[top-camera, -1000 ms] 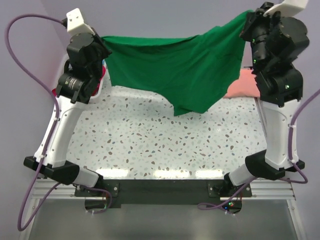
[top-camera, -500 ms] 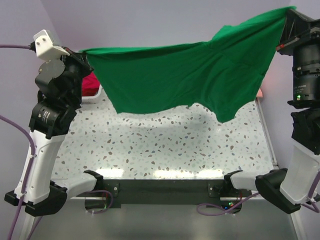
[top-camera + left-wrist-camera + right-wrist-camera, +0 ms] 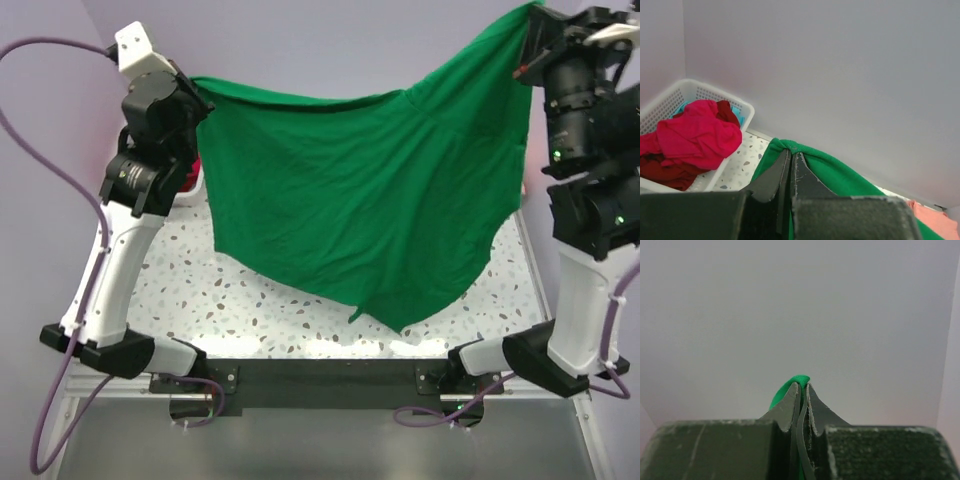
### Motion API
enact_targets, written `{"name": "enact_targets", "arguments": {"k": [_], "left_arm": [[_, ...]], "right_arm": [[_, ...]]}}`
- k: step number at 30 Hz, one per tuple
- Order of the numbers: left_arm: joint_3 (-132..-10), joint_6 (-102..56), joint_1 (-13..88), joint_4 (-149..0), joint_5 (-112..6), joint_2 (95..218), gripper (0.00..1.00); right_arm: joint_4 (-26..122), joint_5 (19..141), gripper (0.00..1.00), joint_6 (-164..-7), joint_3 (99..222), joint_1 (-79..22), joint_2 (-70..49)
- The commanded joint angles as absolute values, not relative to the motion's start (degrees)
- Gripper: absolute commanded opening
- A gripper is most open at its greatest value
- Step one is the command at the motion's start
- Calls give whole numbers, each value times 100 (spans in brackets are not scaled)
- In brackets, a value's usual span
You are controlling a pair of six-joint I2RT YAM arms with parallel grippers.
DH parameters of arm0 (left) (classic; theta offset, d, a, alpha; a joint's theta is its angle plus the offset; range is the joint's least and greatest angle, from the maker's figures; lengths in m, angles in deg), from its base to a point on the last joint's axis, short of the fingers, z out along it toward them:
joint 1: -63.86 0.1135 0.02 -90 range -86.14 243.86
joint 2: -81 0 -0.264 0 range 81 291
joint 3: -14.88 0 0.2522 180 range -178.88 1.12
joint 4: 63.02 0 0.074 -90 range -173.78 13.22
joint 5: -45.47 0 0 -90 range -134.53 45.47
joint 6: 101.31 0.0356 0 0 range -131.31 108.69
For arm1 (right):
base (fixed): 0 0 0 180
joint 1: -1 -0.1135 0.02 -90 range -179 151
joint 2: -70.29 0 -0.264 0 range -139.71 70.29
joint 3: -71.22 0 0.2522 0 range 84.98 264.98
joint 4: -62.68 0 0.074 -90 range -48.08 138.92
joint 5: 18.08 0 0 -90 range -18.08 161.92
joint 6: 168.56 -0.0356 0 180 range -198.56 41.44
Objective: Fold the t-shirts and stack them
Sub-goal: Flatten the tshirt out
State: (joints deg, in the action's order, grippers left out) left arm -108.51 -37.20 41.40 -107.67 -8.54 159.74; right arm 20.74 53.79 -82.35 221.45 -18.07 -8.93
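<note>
The bright green cotton t-shirt (image 3: 370,210) was held spread in the air above the speckled counter (image 3: 240,290), one top corner pinched in the closed left end effector (image 3: 791,156) and the other in the closed right end effector (image 3: 802,386). Compared with half a second before, the left arm had been drawn inward and the cloth hung far lower, so it was judged ready to be laid flat for folding

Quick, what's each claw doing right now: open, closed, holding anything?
Left claw: closed, pinching an edge of the green t-shirt.
Right claw: closed, pinching another edge of the same shirt.
</note>
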Motion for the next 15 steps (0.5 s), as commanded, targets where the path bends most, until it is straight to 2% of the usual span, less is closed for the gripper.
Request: {"name": "enact_targets", "arguments": {"k": [1,8,15], "left_arm": [[-11340,-3461,4180,-10447,-516,16370,0],[-11928,-3328,4197,-10455,-524,16766,0],[-11912,-3425,4197,-10631,-621,16617,0]], "right_arm": [[2379,5276,0,-8084,22244,-1780,-1188],[2449,5223,0,-8023,22332,-1780,-1321],[2423,5223,0,-8005,22201,-1789,-1084]]}}
